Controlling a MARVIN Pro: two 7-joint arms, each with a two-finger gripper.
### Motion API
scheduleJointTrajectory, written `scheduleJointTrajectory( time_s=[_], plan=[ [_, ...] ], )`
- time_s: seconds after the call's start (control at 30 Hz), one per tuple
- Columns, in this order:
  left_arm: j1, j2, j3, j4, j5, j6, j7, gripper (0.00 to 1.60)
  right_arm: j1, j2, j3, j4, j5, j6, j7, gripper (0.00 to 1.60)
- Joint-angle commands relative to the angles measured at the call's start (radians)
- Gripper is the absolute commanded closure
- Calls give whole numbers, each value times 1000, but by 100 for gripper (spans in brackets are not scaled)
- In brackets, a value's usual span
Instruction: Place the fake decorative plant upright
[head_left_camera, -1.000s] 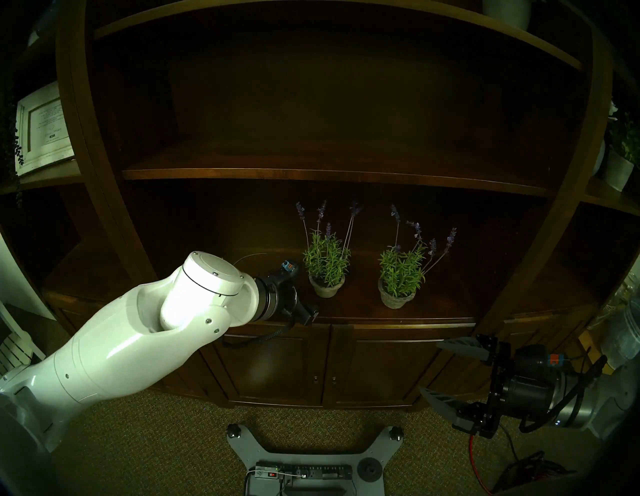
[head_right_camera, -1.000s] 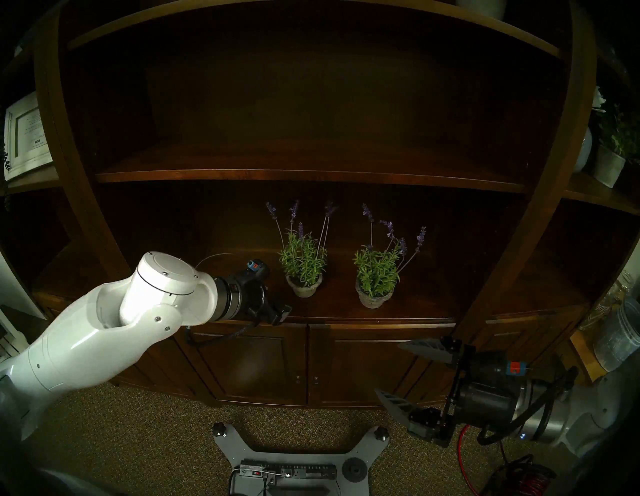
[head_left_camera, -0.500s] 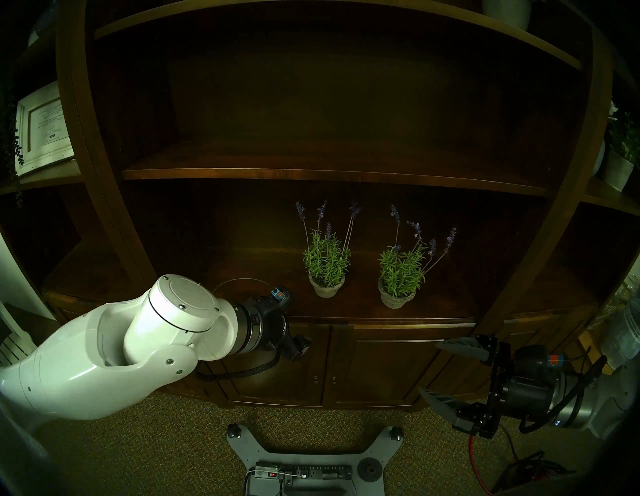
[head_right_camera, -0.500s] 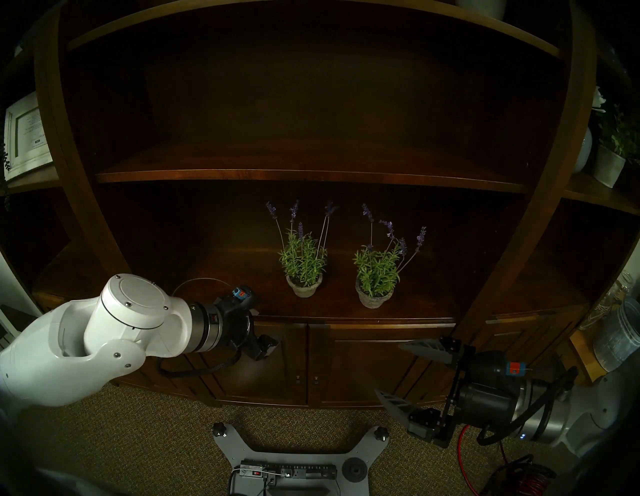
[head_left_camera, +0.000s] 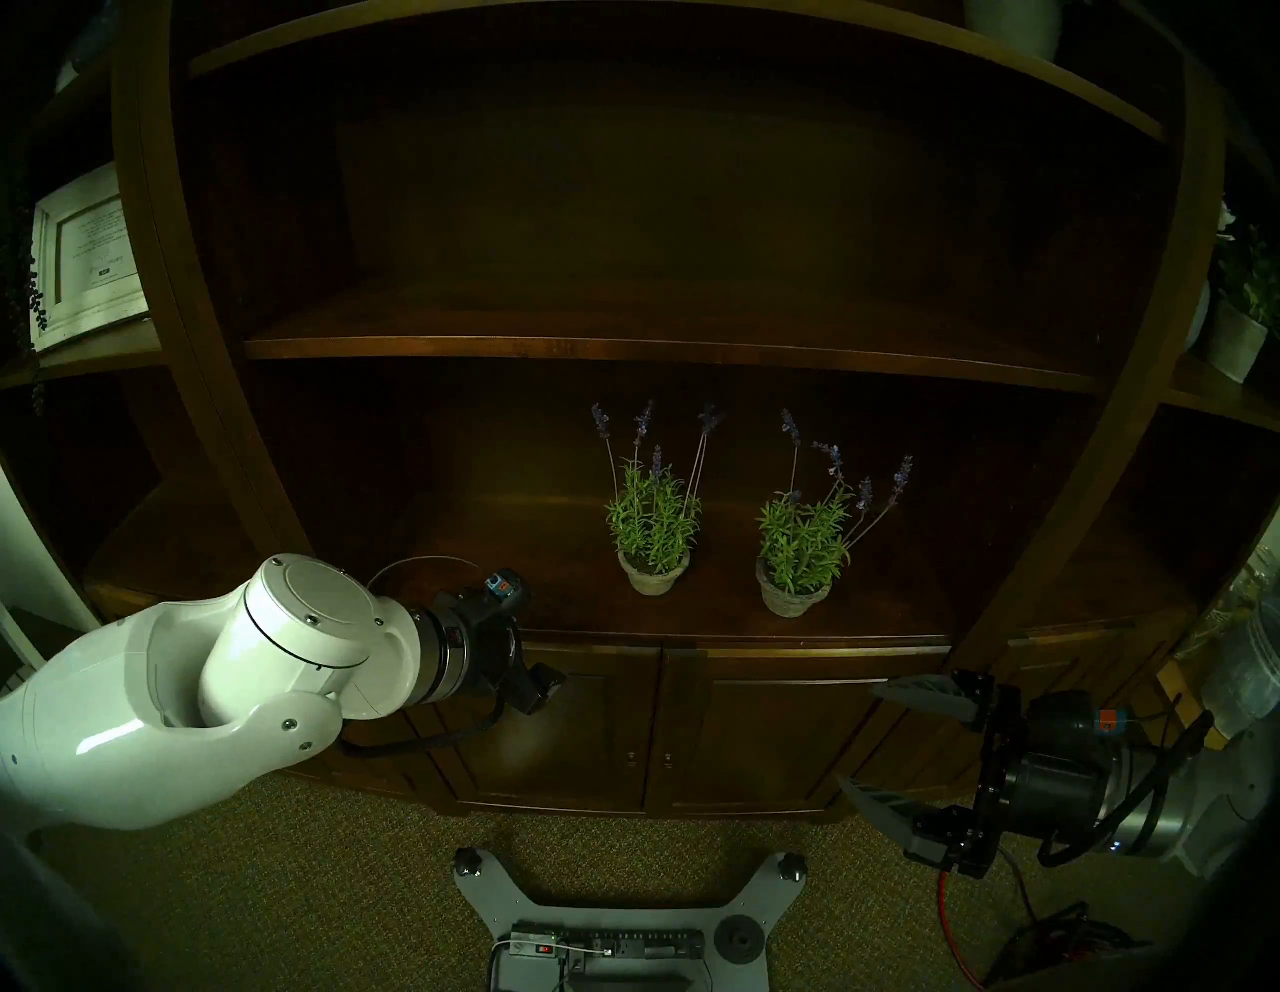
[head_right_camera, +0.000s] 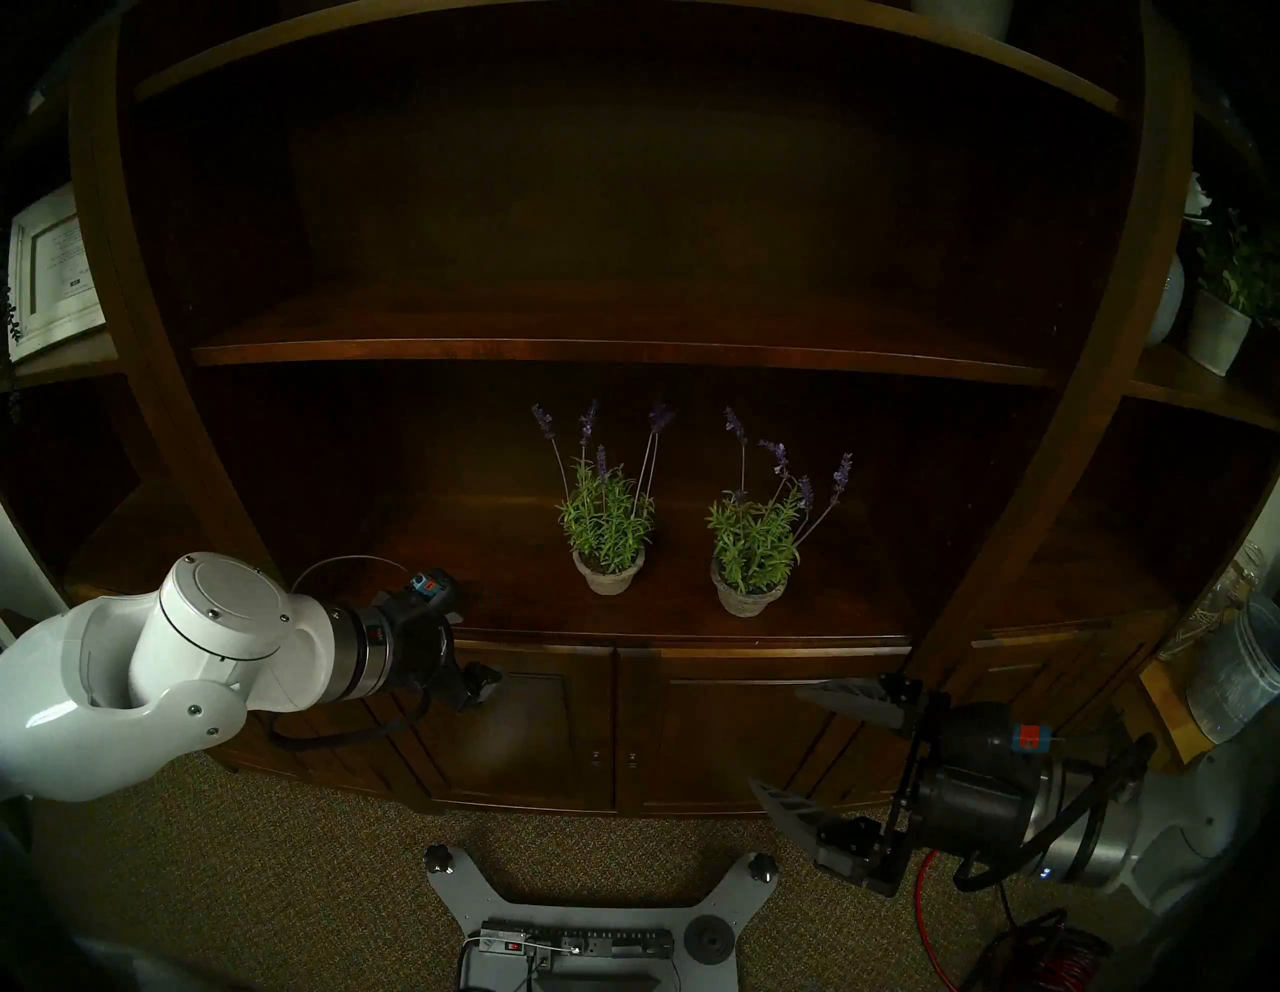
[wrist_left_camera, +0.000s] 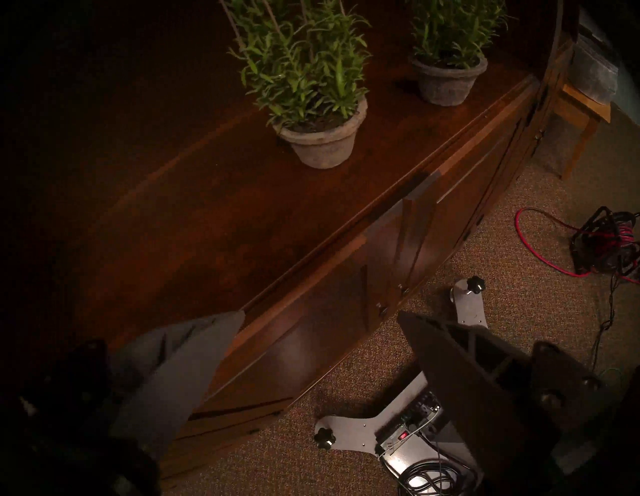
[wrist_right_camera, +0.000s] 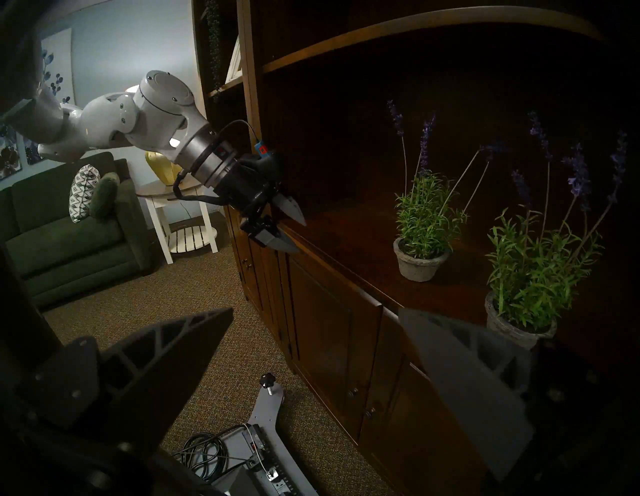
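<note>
Dark wooden shelving (head_left_camera: 665, 346) fills both head views. On its lower surface (head_left_camera: 540, 609) two potted lavender plants are seen standing upright, side by side and apart: the left plant (head_left_camera: 653, 533) and the right plant (head_left_camera: 796, 554), each in a grey pot. The left hand (head_left_camera: 547, 682) is seen at the near edge of the surface, well left of the left plant; its fingers are largely hidden behind the wrist in this view. The right hand (head_left_camera: 866, 741) is held in front of the cabinet doors (head_left_camera: 658, 727), below the surface and to the right, with its two fingers spread wide and nothing between them. A framed picture (head_left_camera: 86, 256) is seen on the far left shelf.

From the head stereo right view the same layout is shown: left plant (head_right_camera: 606, 533), right plant (head_right_camera: 751, 554), left hand (head_right_camera: 485, 675), right hand (head_right_camera: 779, 734).

From the left wrist view, the left hand (wrist_left_camera: 318, 318) is shown open and empty, one finger over the surface edge, the other over the carpet (wrist_left_camera: 519, 242). Both pots stand beyond it, the left plant (wrist_left_camera: 311, 104) nearer.

From the right wrist view, the right hand (wrist_right_camera: 315, 311) is shown open and empty. The left hand (wrist_right_camera: 291, 232) is seen at the surface edge, fingers parted, gripping nothing. Both plants (wrist_right_camera: 426, 221) are upright.
</note>
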Motion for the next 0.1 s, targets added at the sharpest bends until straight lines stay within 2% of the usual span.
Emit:
scheduleJointTrajectory(
  time_s=[0.0,0.07],
  plan=[
    [29,67,-52,-3,-19,-85,-2,0,5,0,3,-3,2,-8,-1,0],
    [36,74,-56,-3,-24,-97,-1,0,6,0,3,-3,2,-8,-1,0]
  ],
)
